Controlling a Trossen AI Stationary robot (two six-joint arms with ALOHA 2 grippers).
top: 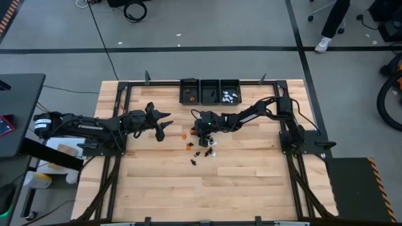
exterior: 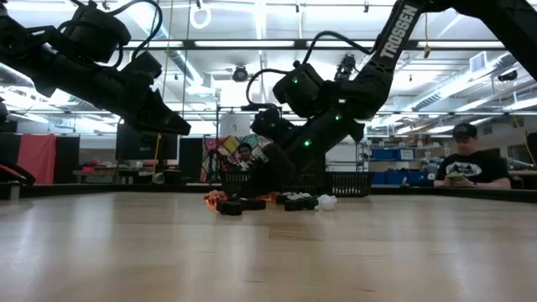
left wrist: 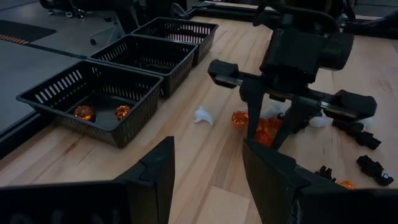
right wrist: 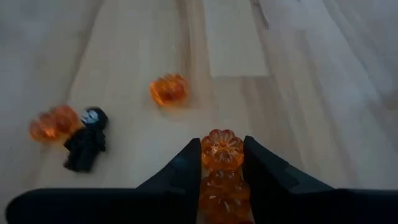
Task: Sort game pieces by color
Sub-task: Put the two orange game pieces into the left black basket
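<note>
Small orange, black and white game pieces lie scattered mid-table: orange ones (top: 184,134), black ones (top: 200,152), a white one (top: 213,152). My right gripper (top: 202,133) reaches in from the right and slants down, shut on an orange piece (right wrist: 222,149). A loose orange piece (right wrist: 168,89) and a black figure (right wrist: 87,146) lie just beyond it. To the left of the pile, my left gripper (top: 164,125) hovers above the table, open and touching nothing (left wrist: 208,180). My right gripper pinches the round orange piece by its two sides (right wrist: 208,151) between its fingertips. The fingers slant down from the table's right side. A second orange shape (right wrist: 224,193) shows farther back between the fingers. In the left wrist view the orange piece (left wrist: 268,127) sits low, at the tabletop.
Three black bins stand in a row at the far edge: the left one (top: 190,91) holds orange pieces (left wrist: 84,112), the middle one (top: 210,91) looks dark inside, the right one (top: 230,91) holds white pieces. Bare wood lies toward the near edge.
</note>
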